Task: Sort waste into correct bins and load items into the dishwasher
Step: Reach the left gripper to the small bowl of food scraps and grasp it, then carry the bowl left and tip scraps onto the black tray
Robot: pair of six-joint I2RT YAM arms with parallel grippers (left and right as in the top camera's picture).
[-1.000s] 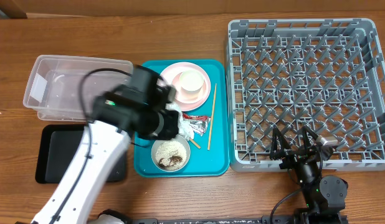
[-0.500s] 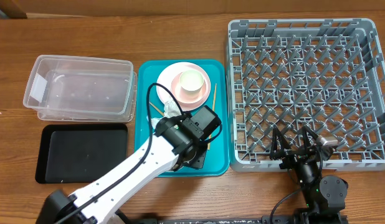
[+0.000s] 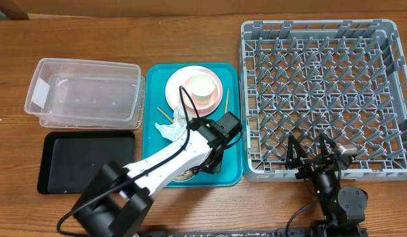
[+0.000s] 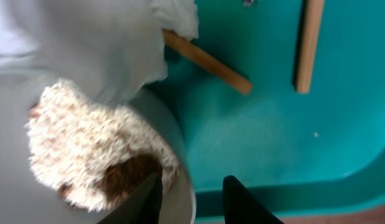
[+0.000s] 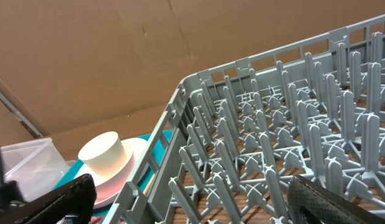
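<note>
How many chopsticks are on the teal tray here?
2. One chopstick lies along the teal tray's right side; the other chopstick runs diagonally, partly under the napkin. More could be hidden under the left arm.

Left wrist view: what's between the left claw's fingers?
The rim of the grey bowl: one finger over the rice inside, the other over the teal tray. Shows in the left wrist view.

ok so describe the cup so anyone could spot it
Find the teal tray between the clear tub and the grey rack. On the plate at its far end stands the cup: small, plain creamy white, unlike the rice-filled bowl nearer the robot.
</note>
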